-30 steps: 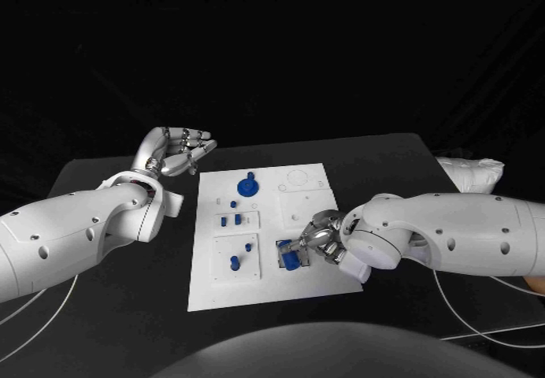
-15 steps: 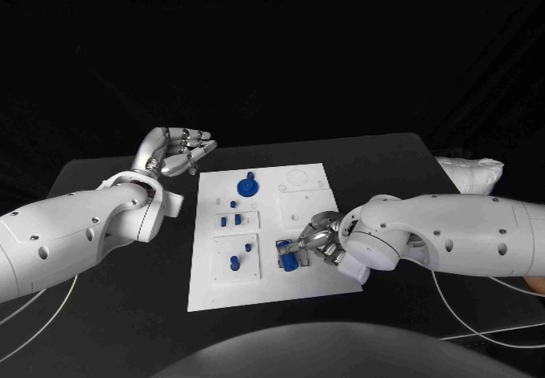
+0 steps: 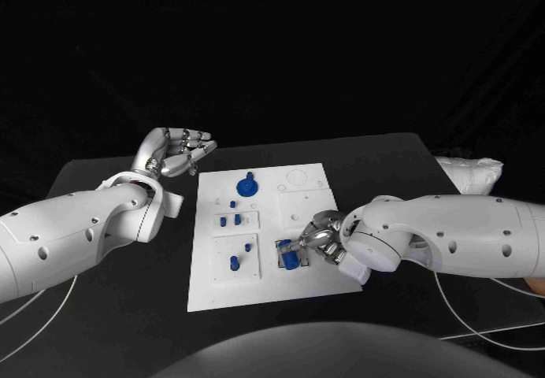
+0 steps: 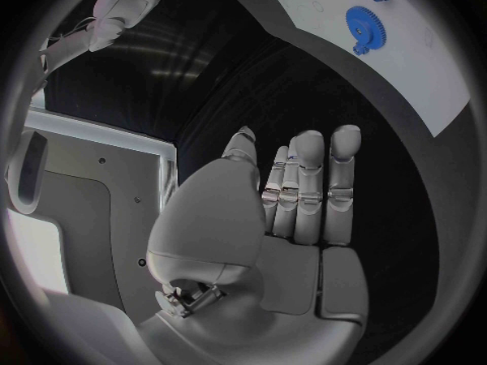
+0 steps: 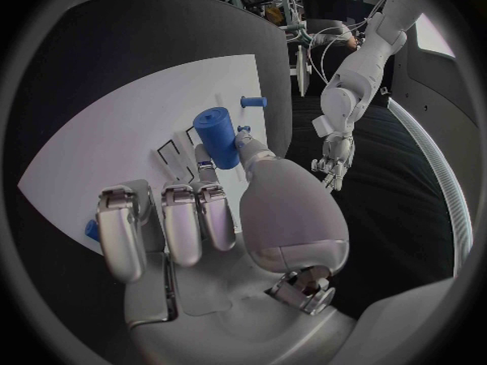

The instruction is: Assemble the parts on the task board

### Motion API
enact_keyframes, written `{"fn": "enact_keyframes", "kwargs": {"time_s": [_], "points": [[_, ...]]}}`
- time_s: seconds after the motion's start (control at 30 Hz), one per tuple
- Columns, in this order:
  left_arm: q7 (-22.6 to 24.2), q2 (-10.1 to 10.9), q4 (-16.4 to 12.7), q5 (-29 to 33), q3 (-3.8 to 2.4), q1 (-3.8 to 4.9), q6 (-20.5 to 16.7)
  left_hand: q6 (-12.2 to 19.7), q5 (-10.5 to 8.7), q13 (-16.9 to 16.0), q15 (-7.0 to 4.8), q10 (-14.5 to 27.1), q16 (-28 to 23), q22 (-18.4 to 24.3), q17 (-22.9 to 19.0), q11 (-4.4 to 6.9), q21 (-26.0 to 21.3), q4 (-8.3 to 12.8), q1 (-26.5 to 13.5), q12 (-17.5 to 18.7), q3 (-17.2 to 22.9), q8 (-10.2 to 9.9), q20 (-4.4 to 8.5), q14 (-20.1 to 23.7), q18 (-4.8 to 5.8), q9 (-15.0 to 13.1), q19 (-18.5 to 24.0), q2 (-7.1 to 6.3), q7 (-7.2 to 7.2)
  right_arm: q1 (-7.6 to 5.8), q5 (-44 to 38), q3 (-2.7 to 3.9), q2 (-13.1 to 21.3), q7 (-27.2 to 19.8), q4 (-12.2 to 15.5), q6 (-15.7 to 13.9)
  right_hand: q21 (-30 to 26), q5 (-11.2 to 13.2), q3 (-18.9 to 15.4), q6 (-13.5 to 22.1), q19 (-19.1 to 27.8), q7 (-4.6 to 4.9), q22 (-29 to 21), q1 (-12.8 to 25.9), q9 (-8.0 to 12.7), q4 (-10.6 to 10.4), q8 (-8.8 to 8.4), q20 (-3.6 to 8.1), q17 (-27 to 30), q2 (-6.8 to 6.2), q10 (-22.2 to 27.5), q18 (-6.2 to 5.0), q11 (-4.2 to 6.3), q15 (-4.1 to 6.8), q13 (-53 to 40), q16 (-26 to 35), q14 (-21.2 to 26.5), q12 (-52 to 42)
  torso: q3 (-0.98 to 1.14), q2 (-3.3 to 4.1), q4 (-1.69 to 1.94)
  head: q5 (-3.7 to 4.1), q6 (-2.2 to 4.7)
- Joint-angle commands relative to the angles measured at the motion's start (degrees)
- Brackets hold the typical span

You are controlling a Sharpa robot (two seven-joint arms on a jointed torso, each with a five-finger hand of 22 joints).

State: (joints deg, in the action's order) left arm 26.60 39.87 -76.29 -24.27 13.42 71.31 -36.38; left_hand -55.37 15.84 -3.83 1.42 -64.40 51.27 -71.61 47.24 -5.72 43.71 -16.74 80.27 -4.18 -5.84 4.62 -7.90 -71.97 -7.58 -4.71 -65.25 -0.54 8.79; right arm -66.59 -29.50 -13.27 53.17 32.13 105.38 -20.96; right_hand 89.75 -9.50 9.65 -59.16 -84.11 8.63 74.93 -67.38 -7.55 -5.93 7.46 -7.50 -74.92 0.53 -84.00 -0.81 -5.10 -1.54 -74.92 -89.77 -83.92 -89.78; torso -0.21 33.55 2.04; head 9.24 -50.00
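A: On the near right part of the task board your right hand is low over the plate, pinching a blue cylinder between thumb and a finger; the other fingers are curled alongside.

B: Is the cylinder upright?

A: Tilted in the wrist view, one round end facing the camera. From the head view you see the blue cylinder right at the fingers, but you can't tell whether it touches the board.

B: Left hand?

A: Your left hand is off the board, just past its far left corner, above the black table. Fingers partly curled, thumb bent toward them, nothing in it.

B: Other parts?

A: Blue gear at the far end of the board. Small blue pegs in the left-hand recesses midway, and a longer blue piece in the near left recess.
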Motion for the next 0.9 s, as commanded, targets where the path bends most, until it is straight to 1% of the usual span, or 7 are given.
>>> {"fn": "enact_keyframes", "kwargs": {"time_s": [0.03, 0.27, 0.37, 0.5, 0.63, 0.7, 0.9], "points": [[0.2, -0.1, 0.0, -0.3, -0.04, 0.05, 0.9, 0.2, 0.35, 0.0, 0.26, 0.2, -0.4, 0.1, -0.1, -0.05, -0.4, 0.0, 0.1, 0.1, -0.5, -0.2, 0.1, -0.1, -0.82, 0.1, -0.3, 0.55, 0.31, 0.06, 0.0, -0.21, 0.4, -0.4, 0.2, -2.4, 0.3, -0.3, -0.1, -0.3, -5.9, -0.21, 15.1, -0.7, -0.1, 0.5, 0.29, -0.32, -15.1, 0.42, -6.0, 0.81, 0.4, -0.06, -15.1, -0.2, -6.1, -0.2, 0.02, 0.02, 0.09, -0.01, 0.0], [0.1, -0.2, 0.1, -0.3, -0.04, 0.05, 0.8, 0.2, 0.35, 0.0, 0.26, 0.2, -0.4, 0.1, -0.1, -0.05, -0.4, 0.0, 0.1, 0.1, -0.5, -0.2, 0.1, -0.1, -0.82, 0.1, -0.3, 0.55, 0.31, -0.3, 0.1, -0.19, 0.9, -0.6, 0.4, -2.7, 0.3, -0.5, 0.0, -0.5, -5.9, -0.3, 15.1, -1.1, -0.1, 0.7, 0.29, -0.25, -15.1, 0.46, -6.0, 0.81, 0.49, 0.01, -15.1, -0.2, -6.1, -0.2, -0.04, 0.01, 0.04, -0.05, 0.0], [0.1, -0.2, 0.1, -0.3, -0.04, 0.05, 0.8, 0.2, 0.35, 0.0, 0.26, 0.2, -0.4, 0.1, -0.1, -0.05, -0.4, 0.0, 0.1, 0.1, -0.5, -0.2, 0.1, -0.1, -0.82, 0.1, -0.3, 0.55, 0.31, -0.37, 0.1, -0.2, 1.1, -0.1, 0.2, -2.0, 0.3, -0.5, 0.0, -0.5, -5.9, -0.31, 15.1, -1.1, -0.1, 0.7, 0.29, -0.25, -15.1, 0.45, -6.0, 0.81, 0.49, 0.01, -15.1, -0.2, -6.1, -0.2, -0.06, 0.01, 0.06, -0.11, 0.0], [0.1, -0.3, 0.1, -0.3, -0.04, 0.05, 0.9, 0.2, 0.35, 0.0, 0.26, 0.2, -0.4, 0.1, -0.1, -0.05, -0.4, 0.0, 0.1, 0.1, -0.5, -0.2, 0.1, -0.1, -0.82, 0.1, -0.3, 0.55, 0.31, -0.4, 0.0, -0.2, 1.2, 0.9, 0.0, -0.9, 0.3, -0.5, 0.0, -0.5, -5.9, -0.31, 15.1, -1.1, -0.1, 0.7, 0.29, -0.24, -15.1, 0.45, -6.0, 0.81, 0.5, 0.02, -15.1, -0.2, -6.1, -0.2, -0.02, -0.02, -0.03, -0.18, 0.0], [0.1, -0.4, 0.2, -0.3, -0.04, 0.05, 0.9, 0.2, 0.36, 0.0, 0.24, 0.1, -0.5, 0.1, -0.1, -0.02, -0.6, 0.0, 0.2, 0.1, -0.6, -0.2, 0.11, -0.1, -0.83, 0.1, -0.4, 0.72, 0.28, -0.4, 0.1, -0.2, 1.2, 1.4, -0.1, 0.0, 0.3, -0.5, 0.0, -0.6, -5.9, -0.32, 15.1, -1.1, -0.2, 0.8, 0.31, -0.23, -15.1, 0.45, -6.0, 0.81, 0.51, 0.02, -15.1, -0.2, -6.1, -0.2, 0.01, -0.02, 0.08, -0.1, 0.0], [0.1, -0.4, 0.2, -0.3, -0.04, 0.05, 0.9, 0.2, 0.36, 0.0, 0.24, 0.1, -0.5, 0.1, -0.1, -0.02, -0.6, 0.0, 0.2, 0.1, -0.6, -0.2, 0.11, -0.1, -0.83, 0.1, -0.4, 0.72, 0.28, -0.39, 0.1, -0.21, 1.1, 1.6, -0.2, 0.4, 0.3, -0.5, 0.0, -0.6, -5.9, -0.32, 15.1, -1.1, -0.2, 0.8, 0.31, -0.23, -15.1, 0.45, -6.0, 0.81, 0.51, 0.02, -15.1, -0.2, -6.1, -0.2, 0.03, -0.01, 0.06, -0.11, 0.0], [0.1, -0.4, 0.2, -0.3, -0.04, 0.05, 0.9, 0.2, 0.36, 0.0, 0.24, 0.1, -0.5, 0.1, -0.1, -0.02, -0.6, 0.0, 0.2, 0.1, -0.6, -0.2, 0.11, -0.1, -0.83, 0.1, -0.4, 0.72, 0.28, -0.37, 0.2, -0.21, 0.6, 2.2, -0.5, 1.7, 0.3, -0.3, -0.1, -0.6, -5.9, -0.33, 15.1, -1.1, -0.2, 0.8, 0.31, -0.21, -15.1, 0.42, -6.0, 0.81, 0.53, 0.05, -15.1, -0.2, -6.1, -0.2, -0.02, 0.0, 0.05, -0.06, 0.0]]}}
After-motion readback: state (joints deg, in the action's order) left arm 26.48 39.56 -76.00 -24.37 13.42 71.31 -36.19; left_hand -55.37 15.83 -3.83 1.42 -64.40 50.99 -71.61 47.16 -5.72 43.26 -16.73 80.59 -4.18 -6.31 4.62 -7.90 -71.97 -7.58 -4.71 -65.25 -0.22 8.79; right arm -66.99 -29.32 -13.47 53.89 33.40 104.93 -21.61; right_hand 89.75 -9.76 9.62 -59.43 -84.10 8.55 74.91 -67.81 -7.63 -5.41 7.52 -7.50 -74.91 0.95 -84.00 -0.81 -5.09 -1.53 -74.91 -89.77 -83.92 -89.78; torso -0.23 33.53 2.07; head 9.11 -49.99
